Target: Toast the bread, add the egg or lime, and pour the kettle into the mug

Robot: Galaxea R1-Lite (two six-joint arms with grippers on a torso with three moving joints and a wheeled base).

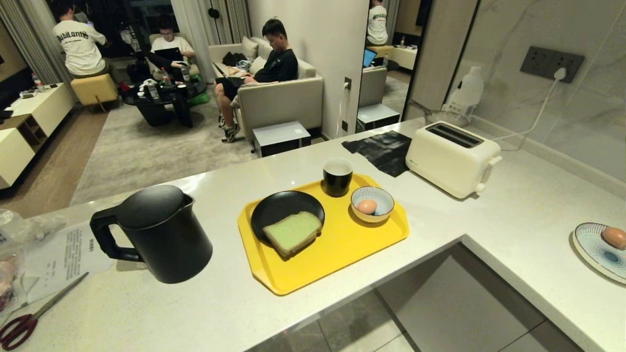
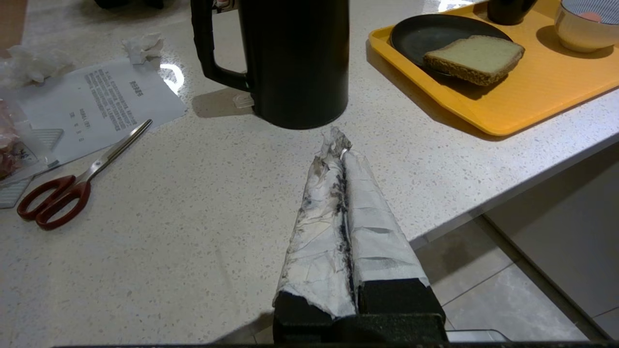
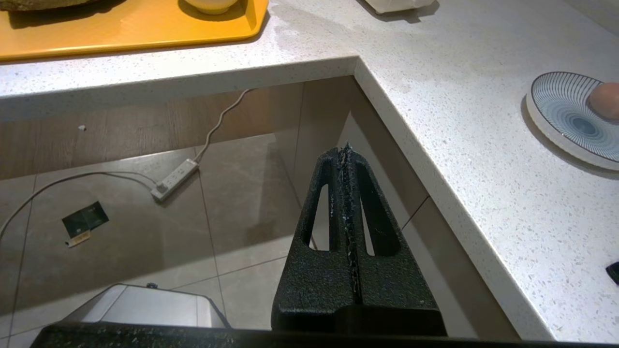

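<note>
Three views over an L-shaped counter [image 1: 489,220].

Head view: from high up, looking forward and down across the counter toward a living room beyond, taking in kettle [image 1: 156,232], yellow tray [image 1: 337,249], toaster [image 1: 452,156] and a striped plate [image 1: 599,249] at the far right. Left wrist view: low and close over the counter, looking along the left gripper [image 2: 336,140] at the kettle [image 2: 295,63] just ahead, tray [image 2: 508,111] off to one side; shares kettle, tray and scissors [image 2: 72,186] with the head view. Right wrist view: below counter edge, over the floor, looking along the right gripper [image 3: 346,150] into the counter's inner corner; shares the tray corner [image 3: 145,34] and striped plate [image 3: 566,116] with the head view.
</note>
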